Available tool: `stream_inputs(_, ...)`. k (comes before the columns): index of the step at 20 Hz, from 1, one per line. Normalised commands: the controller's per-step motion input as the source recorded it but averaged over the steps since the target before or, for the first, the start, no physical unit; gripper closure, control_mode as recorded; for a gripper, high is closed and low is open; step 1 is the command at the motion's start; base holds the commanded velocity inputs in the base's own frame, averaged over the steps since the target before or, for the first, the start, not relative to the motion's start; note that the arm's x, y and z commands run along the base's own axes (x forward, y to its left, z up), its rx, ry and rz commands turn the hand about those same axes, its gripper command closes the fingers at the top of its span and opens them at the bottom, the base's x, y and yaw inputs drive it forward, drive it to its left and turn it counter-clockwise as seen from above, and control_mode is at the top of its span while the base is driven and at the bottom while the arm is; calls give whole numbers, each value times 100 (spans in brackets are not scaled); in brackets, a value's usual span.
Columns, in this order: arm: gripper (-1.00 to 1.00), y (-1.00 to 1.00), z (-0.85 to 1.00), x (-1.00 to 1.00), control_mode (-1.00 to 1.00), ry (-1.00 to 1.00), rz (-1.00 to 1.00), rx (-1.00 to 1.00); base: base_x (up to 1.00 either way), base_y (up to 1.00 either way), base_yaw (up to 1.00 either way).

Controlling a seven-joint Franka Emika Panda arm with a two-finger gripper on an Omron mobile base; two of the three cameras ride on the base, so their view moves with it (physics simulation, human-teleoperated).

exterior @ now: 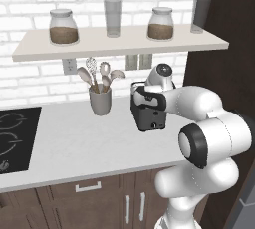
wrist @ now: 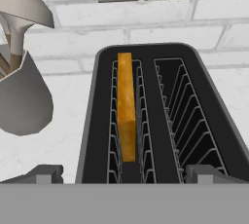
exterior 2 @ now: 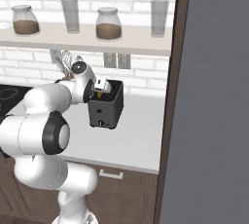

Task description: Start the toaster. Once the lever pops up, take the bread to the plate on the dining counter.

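Dark toaster, golden bread, white brick kitchen

The toaster (wrist: 160, 116) is dark grey-black with wire-grilled slots; the bread (wrist: 126, 106) in one slot is golden-orange with a browner crust. The utensil cup (exterior: 100, 101) is plain grey. The worktop (exterior: 79, 143) is white, the cabinets (exterior: 99, 200) brown, the wall (exterior: 30, 4) white brick. Jars (exterior: 63, 26) hold brown contents on a pale shelf (exterior: 119, 44).

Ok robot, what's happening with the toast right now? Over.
Fingers open, above the toaster. Bread sits in its left slot, untouched. Utensil cup close beside, not blocking.
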Motion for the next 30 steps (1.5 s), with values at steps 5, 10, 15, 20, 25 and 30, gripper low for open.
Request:
stream_inputs(5, -100, 0, 0, 0, -100, 0, 0, 0, 0, 0, 0)
stream_inputs(10, -100, 0, 0, 0, -100, 0, 0, 0, 0, 0, 0)
stream_inputs(15, -100, 0, 0, 0, -100, 0, 0, 0, 0, 0, 0)
stream_inputs(20, -100, 0, 0, 0, -100, 0, 0, 0, 0, 0, 0)
stream_inputs(25, -100, 0, 0, 0, -100, 0, 0, 0, 0, 0, 0)
stream_inputs(30, -100, 0, 0, 0, -100, 0, 0, 0, 0, 0, 0)
